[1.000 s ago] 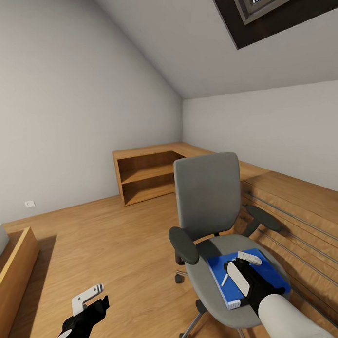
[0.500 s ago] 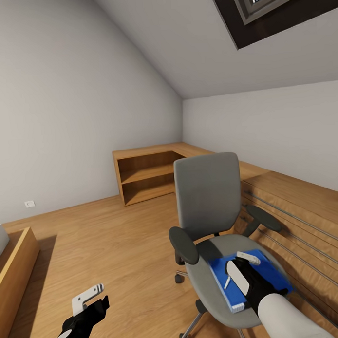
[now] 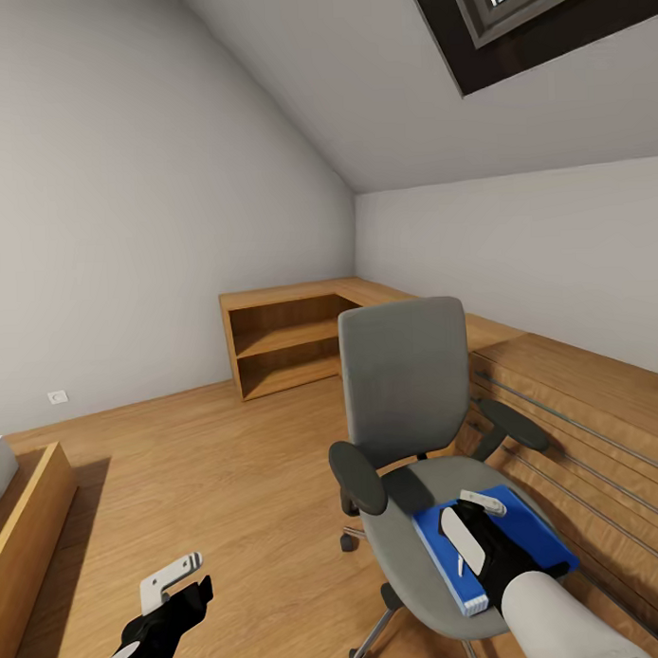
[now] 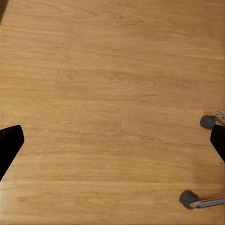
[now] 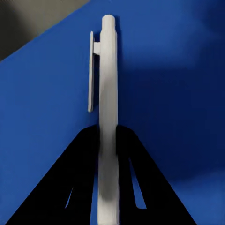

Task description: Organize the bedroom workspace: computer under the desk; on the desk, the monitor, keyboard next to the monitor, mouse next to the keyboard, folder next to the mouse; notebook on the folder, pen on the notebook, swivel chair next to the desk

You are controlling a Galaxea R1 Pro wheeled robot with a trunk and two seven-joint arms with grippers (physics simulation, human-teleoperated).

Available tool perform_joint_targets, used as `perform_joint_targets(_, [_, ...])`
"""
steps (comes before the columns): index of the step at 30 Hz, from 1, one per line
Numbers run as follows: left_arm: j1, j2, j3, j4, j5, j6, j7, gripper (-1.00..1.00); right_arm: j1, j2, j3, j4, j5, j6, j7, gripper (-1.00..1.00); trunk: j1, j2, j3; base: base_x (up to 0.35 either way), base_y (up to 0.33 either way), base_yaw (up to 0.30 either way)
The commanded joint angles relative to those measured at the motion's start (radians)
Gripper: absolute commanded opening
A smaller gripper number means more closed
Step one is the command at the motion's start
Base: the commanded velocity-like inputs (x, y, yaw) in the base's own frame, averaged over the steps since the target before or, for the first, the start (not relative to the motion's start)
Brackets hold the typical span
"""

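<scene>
- Head view: right pincer (image 3: 475, 528) down over the seat of the swivel chair (image 3: 407, 402), directly above the blue folder (image 3: 526, 536), which lies flat on the seat with one corner hanging past the front edge. Thin white pen (image 3: 461, 559) beside the pincer's near finger, running roughly along the arm's line. Left pincer (image 3: 172, 586) low over the wooden floor (image 3: 210, 466), well apart from the chair, so clearly the farther arm.
- Left wrist view: two dark fingertips (image 4: 9, 145) at opposite edges, spread wide with bare floor between; nothing held. Two chair casters (image 4: 188, 198) off to one side.
- Right wrist view: pen (image 5: 108, 93) running straight out along the pincer's own axis, its clip end farthest away, its near end between the two dark fingers (image 5: 79, 187). Fingers closed in on both sides of the barrel, apparently gripping it. Blue folder (image 5: 178, 93) right behind the pen, grey seat at one corner.
- Judgement: pen's long axis in line with the fingers rather than across them; a straight lift off the folder looks possible, with some risk of the barrel sliding.
</scene>
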Motion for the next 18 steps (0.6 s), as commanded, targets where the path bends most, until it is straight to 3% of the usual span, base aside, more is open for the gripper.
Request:
perform_joint_targets(1, [0.0,0.0,0.001,-0.002,0.01,0.002,0.006,1.0,0.0,-0.001,0.004,0.015,-0.015,0.004,-0.008,-1.0,0.0,0.0,-0.001,0.0,0.0,0.0])
perform_joint_targets(12, [0.0,0.0,0.0,-0.002,0.011,0.002,0.003,1.0,0.0,-0.002,0.004,0.015,-0.014,0.004,-0.009,-1.0,0.0,0.0,-0.001,0.0,0.0,0.0])
perform_joint_targets(18, [0.0,0.0,-0.002,-0.002,0.011,0.002,-0.001,1.0,0.0,-0.002,0.004,0.014,-0.014,0.004,-0.009,-1.0,-0.023,0.042,0.018,0.0,0.0,0.0])
